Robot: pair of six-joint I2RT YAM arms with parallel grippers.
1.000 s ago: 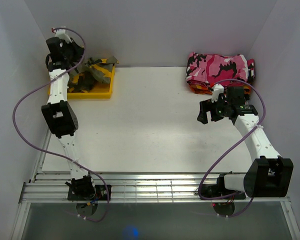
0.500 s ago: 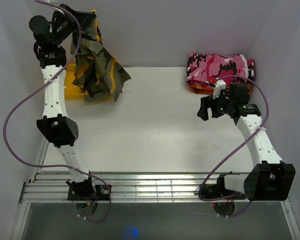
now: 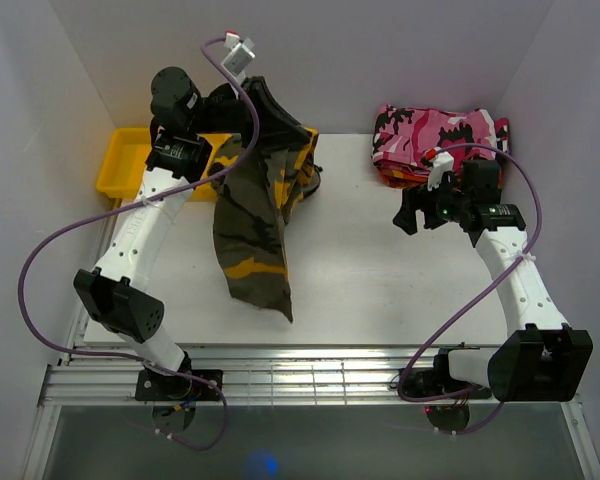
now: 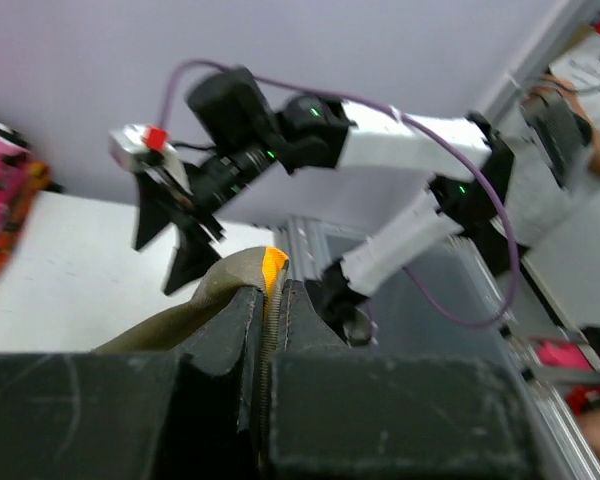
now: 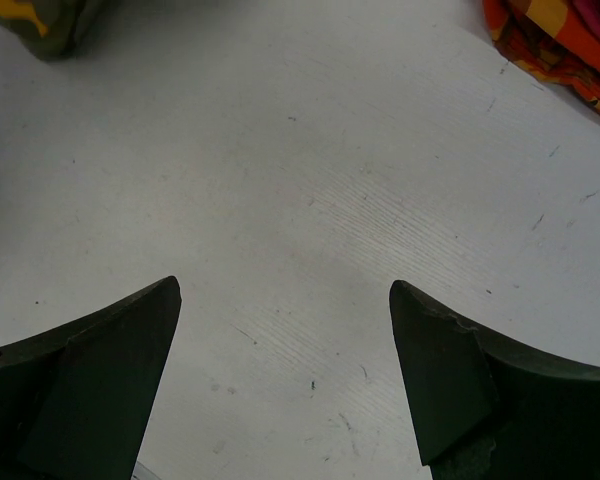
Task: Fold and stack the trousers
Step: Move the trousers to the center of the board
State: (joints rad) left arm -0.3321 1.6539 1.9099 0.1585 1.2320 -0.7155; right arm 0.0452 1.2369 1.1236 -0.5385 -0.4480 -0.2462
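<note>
Left pincer point(image 4: 271, 298), clamped on trousers point(image 3: 252, 235), has lifted them from yellow bin point(image 3: 118, 170) to above desk point(image 3: 380, 280), hanging free. Right pincer point(image 5: 285, 310) wide, empty. Looks ready for spreading.

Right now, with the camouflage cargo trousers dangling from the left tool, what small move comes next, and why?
Probably lower the left tool toward the middle of the white table, laying the olive-and-yellow camouflage cloth trousers down. They hang bunched from one pinched edge, and the right tool is open, empty, free to spread them.
</note>
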